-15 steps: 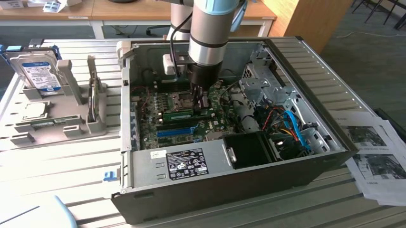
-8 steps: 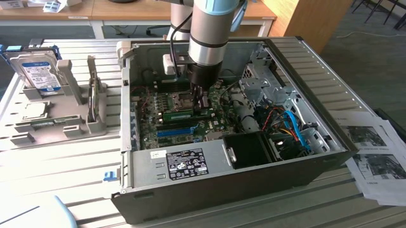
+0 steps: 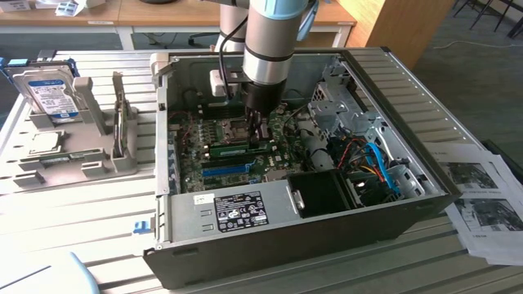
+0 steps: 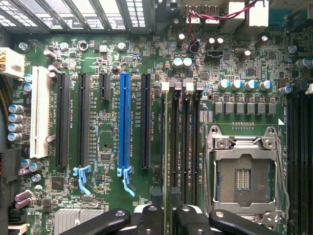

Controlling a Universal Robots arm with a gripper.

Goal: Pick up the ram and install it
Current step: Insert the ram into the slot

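Item: open computer case [image 3: 392, 153], one, lying on its side on the counter [image 3: 82, 214] so the mainboard faces up for access. Ram [image 3: 239, 147], one, on edge along a memory slot beside the empty processor socket [image 4: 243, 176], lined up for seating. Claw [image 3: 259, 138], one, directly over the stick; whether it pinches or has let go, cannot tell. Blue expansion slot [image 4: 124, 122], one. Hard drive [image 3: 51, 92], one, upright in a grey holder [image 3: 73, 159] outside the case.
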